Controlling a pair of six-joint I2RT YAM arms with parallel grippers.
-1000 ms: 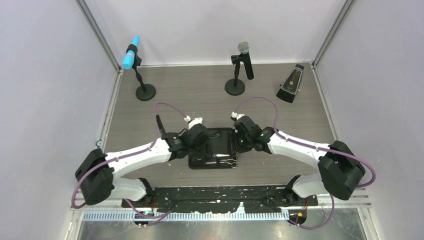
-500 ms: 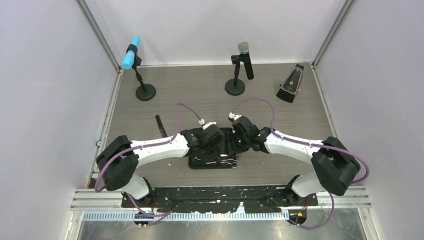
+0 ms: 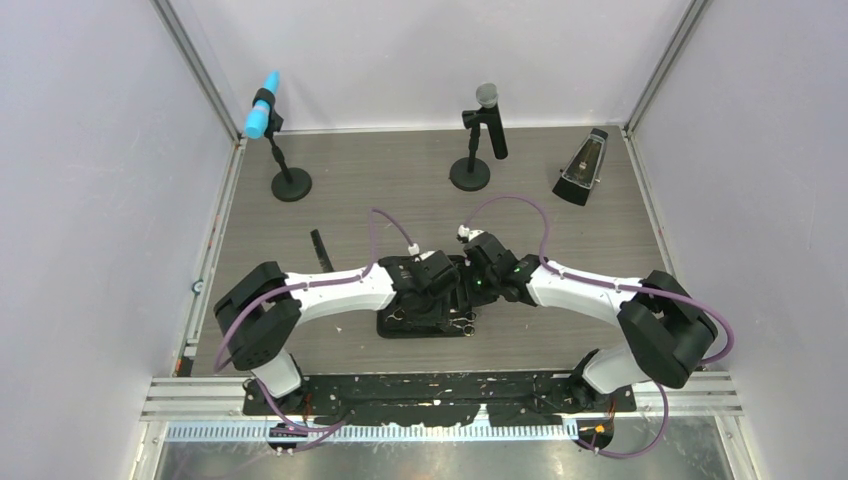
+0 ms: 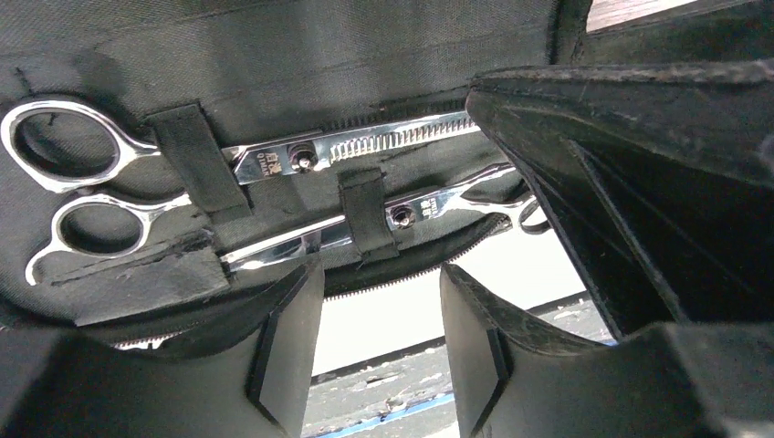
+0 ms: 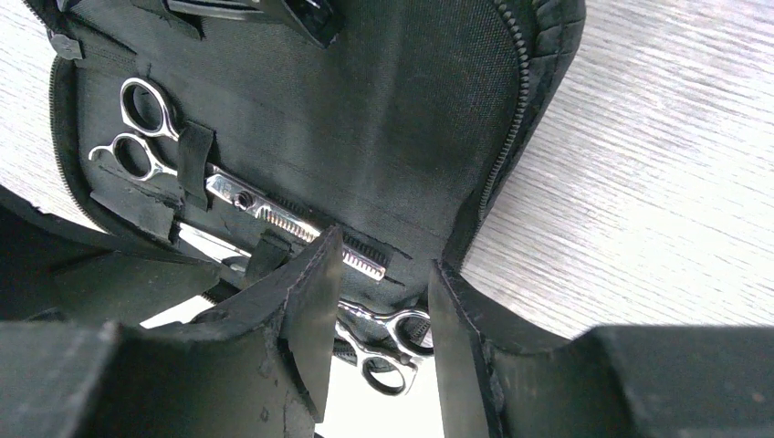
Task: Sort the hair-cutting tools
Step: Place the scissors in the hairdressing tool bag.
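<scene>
Over the open zip case [image 4: 274, 55], the jaws of the left gripper [image 4: 379, 274] stand released and empty, close to the two silver scissors [image 4: 356, 146], both strapped inside. The right gripper [image 5: 383, 251] hovers at the case's right edge, jaws parted on nothing we can see. In the last second the left arm has swung right, away from the black comb [image 3: 320, 250] lying on the bench [image 3: 580, 250] left of the case. We judge the scissors come next.

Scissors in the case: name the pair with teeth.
The toothed scissors, rings at left in the left wrist view: comb-like teeth line its blade. The other scissors lies reversed, smooth-bladed.
</scene>
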